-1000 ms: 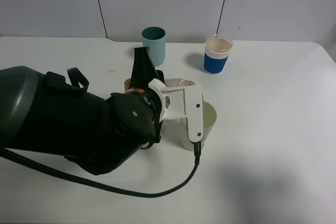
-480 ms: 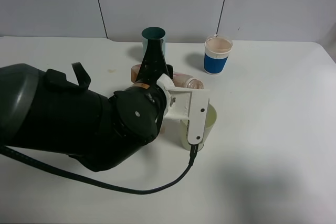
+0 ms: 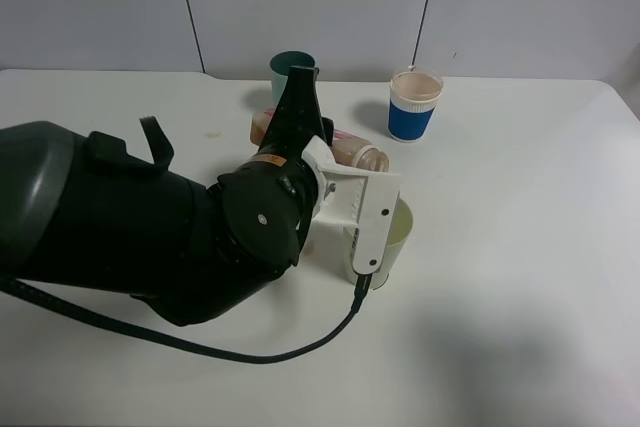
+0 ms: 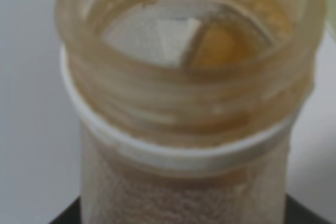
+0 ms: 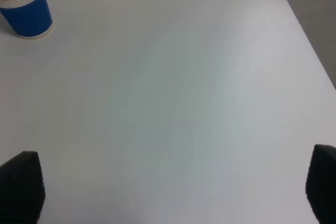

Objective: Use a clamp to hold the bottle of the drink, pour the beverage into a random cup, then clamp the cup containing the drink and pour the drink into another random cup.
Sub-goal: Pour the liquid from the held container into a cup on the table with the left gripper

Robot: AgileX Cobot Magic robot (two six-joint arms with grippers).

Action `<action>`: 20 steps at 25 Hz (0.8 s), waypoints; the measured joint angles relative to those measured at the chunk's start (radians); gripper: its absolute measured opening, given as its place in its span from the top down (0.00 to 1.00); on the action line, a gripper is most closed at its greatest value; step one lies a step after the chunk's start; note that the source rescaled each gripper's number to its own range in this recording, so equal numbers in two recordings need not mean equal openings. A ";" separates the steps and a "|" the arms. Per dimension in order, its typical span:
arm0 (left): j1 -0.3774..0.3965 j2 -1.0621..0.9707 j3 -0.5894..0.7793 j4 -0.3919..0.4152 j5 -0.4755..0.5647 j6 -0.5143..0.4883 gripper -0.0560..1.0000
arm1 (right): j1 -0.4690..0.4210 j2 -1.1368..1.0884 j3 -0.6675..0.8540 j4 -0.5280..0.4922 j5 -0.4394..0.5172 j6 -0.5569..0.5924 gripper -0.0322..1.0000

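Note:
My left gripper is shut on the drink bottle and holds it tilted nearly level. The bottle's open mouth points right, above the far rim of the pale green cup. The left wrist view shows the open bottle mouth close up, with brownish drink inside. A teal cup stands behind the gripper, partly hidden. A blue cup with a white rim stands at the back right and shows in the right wrist view. My right gripper is open and empty over bare table.
The bulky black left arm covers the left middle of the white table, and its cable trails in front. A wall stands behind the table. The table's right edge shows in the right wrist view.
My left gripper has swung the bottle up and farther back. The bottle's mouth now reaches a little more to the right, above the green cup.

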 joint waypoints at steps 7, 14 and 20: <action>0.000 0.000 0.000 0.022 -0.001 0.027 0.93 | 0.000 0.000 0.000 0.000 0.000 0.000 0.00; 0.000 0.000 0.000 0.040 -0.020 0.064 0.93 | 0.000 0.000 0.000 0.000 0.000 0.000 0.00; 0.000 0.000 0.000 0.044 -0.033 0.097 0.93 | 0.000 0.000 0.000 -0.002 0.000 0.001 0.00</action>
